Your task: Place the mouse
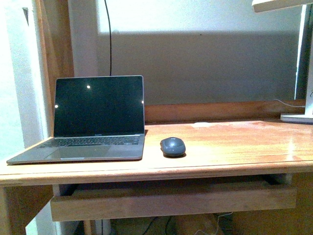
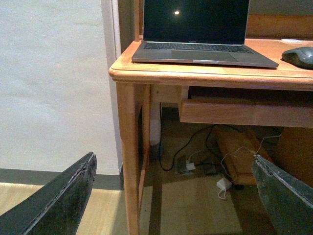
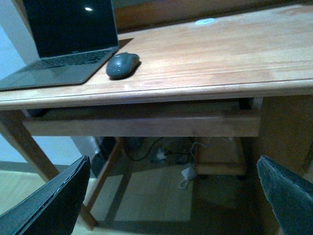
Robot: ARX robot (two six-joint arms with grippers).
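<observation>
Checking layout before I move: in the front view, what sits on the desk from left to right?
Laptop → mouse → white lamp base at the far right edge.

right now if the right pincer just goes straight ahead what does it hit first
Probably the drawer front under the desk edge, roughly; depth is unclear. The right pincer is open and empty.

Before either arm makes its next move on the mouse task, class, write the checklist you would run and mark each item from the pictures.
1. Mouse located, on the desk beside the laptop: ok.
2. Mouse apart from the laptop's edge: ok.
3. Left gripper open and empty: ok.
4. Right gripper open and empty: ok.
5. Arms below desk height, clear of the drawer: ok.
6. Intended placement spot: cannot tell.
</observation>
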